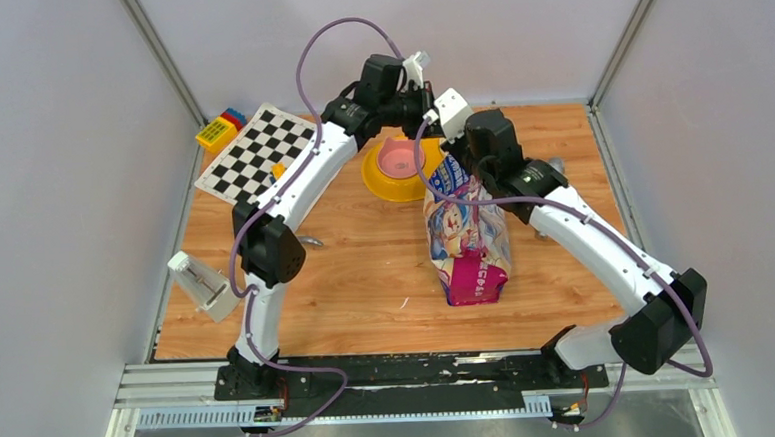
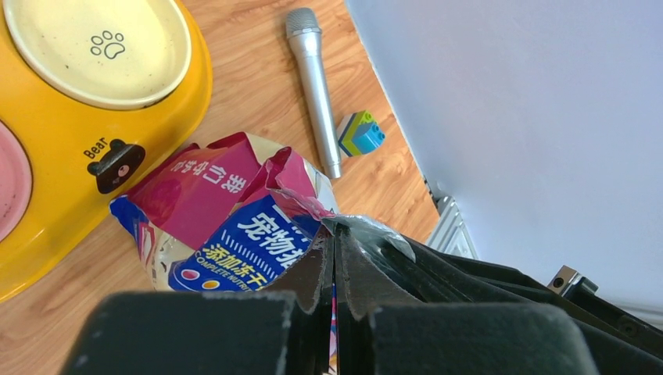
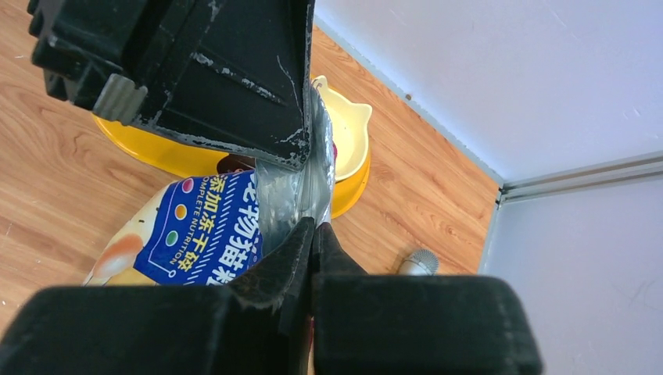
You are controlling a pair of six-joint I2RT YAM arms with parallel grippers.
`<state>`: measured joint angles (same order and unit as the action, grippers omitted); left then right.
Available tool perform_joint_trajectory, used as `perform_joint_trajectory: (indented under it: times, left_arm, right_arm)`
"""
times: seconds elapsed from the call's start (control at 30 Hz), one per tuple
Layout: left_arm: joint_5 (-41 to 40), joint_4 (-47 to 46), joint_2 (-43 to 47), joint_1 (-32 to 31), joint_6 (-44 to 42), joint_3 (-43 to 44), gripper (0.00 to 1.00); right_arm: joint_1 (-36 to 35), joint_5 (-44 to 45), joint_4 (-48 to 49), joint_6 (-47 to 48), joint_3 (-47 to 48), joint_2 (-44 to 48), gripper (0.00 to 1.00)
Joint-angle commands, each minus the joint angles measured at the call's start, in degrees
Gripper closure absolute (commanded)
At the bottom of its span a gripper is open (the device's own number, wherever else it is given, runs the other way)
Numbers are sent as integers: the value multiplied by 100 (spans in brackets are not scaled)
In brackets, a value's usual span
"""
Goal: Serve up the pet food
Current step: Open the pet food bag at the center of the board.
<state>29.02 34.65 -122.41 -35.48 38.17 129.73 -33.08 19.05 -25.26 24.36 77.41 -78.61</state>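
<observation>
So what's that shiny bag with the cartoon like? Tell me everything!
The pet food bag is glossy, crinkly foil-lined plastic, blue, pink and white with cartoon art and Chinese writing. It stands crumpled on the wooden table beside the yellow feeder. The left gripper and right gripper both pinch its silvery top edge.

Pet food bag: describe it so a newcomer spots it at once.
On the wooden table, on the near side of the yellow double-bowl feeder, sits the pet food bag. It is the only glossy blue-and-pink pouch, cartoon-printed, its top pinched by the left gripper and right gripper.
</observation>
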Motion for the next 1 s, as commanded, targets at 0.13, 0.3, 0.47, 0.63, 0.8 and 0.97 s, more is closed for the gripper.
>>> perform_joint_trajectory:
  times: [0.13, 0.3, 0.47, 0.63, 0.8, 0.97]
  left_arm:
    - [392, 142, 596, -25, -110, -241, 100]
    - [544, 80, 649, -60, -106, -370, 100]
    - [669, 33, 673, -69, -115, -477, 100]
    - [718, 50, 736, -118, -157, -612, 100]
    - [746, 91, 798, -185, -227, -769, 100]
    - [665, 175, 830, -248, -326, -897, 100]
  right_arm:
    - [98, 917, 629, 289, 23, -76, 100]
    - [99, 931, 629, 236, 76, -139, 100]
    - [108, 848, 412, -43, 259, -224, 100]
    - [142, 864, 252, -276, 550, -381, 100]
    - [170, 791, 52, -468, 785, -545, 100]
    - [178, 435, -121, -623, 828, -550, 100]
